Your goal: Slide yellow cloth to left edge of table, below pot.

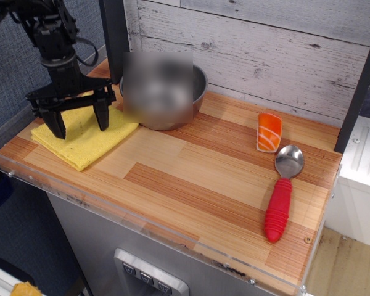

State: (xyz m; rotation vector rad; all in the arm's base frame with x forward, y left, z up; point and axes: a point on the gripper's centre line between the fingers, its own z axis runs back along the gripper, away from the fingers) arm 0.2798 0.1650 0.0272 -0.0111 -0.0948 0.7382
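Note:
The yellow cloth (83, 143) lies flat at the left end of the wood-plank table (191, 179), just in front and left of the steel pot (163, 90), which is partly blurred in this frame. My black gripper (80, 125) hangs over the cloth with its two fingers spread wide apart. The fingertips (102, 123) look raised slightly off the cloth's surface. It holds nothing.
A steel spoon with a red handle (280, 200) and an orange-and-white sushi piece (269, 132) lie at the right end. A black post (114, 37) stands behind the pot. A clear acrylic rim (111, 206) runs along the front edge.

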